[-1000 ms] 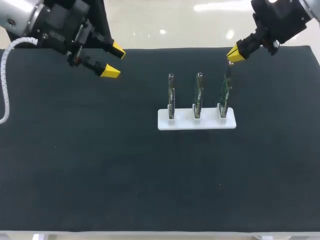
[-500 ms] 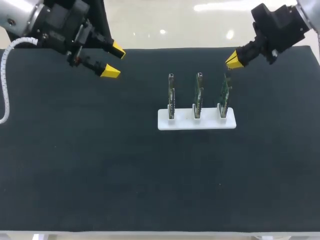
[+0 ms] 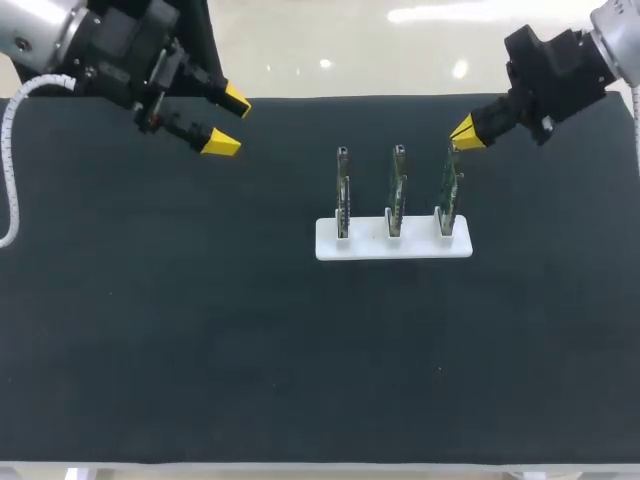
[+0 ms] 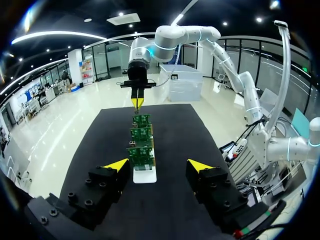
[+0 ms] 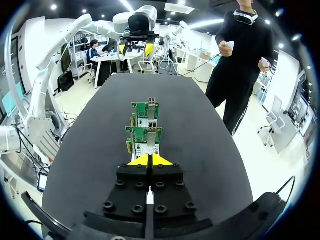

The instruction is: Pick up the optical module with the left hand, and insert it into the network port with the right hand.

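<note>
Right jaws have dropped and edged inward since a second ago. Their yellow tips, pressed together, now sit just above the network port (image 3: 453,151) atop the right-hand board (image 3: 449,192). Three boards stand upright in a white holder (image 3: 365,248) mid-surface (image 3: 200,340). Left jaws are spread wide with nothing between them, well apart from the holder. Optical module: cannot make it out.

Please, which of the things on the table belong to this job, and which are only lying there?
Job: right board in the white holder; right arm, jaws shut at that board's top; left arm, jaws open. I cannot see a module.

Probably idle: left board, middle board, black mat.
</note>
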Available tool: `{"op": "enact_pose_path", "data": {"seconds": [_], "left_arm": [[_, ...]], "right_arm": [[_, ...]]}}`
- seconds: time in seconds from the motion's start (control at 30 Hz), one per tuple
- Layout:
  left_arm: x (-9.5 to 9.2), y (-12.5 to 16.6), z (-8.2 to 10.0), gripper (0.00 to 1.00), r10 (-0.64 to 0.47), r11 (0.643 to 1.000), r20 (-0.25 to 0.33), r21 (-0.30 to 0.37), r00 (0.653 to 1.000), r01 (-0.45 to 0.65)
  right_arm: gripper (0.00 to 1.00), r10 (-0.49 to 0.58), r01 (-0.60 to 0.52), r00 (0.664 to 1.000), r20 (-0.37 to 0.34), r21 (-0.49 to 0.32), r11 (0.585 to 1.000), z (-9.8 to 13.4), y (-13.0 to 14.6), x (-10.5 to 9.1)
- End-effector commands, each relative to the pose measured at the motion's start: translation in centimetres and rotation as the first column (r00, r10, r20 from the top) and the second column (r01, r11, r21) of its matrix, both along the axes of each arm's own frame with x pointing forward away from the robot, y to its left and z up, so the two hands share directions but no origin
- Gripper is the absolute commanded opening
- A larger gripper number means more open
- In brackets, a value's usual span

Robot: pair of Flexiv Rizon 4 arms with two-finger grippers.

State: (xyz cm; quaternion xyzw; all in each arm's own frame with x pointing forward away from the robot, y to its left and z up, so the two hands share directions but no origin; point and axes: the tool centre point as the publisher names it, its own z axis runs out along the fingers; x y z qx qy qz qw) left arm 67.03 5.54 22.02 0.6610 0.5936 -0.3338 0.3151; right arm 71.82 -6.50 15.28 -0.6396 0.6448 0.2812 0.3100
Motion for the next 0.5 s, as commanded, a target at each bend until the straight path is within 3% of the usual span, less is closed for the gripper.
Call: {"op": "enact_pose_path", "data": {"seconds": [0.03,0.5], "left_arm": [[0.09,-0.07,0.01,1.0,-0.001,1.0,-0.001,0.004,1.0,0.001],[0.09,-0.07,0.01,1.0,-0.001,1.0,-0.001,0.004,1.0,0.001]], "right_arm": [[0.0,0.001,-0.001,1.0,0.003,0.006,1.0,-0.6,0.14,0.12],[0.0,-0.004,0.004,1.0,0.01,0.012,1.0,-1.43,0.29,0.24]]}}
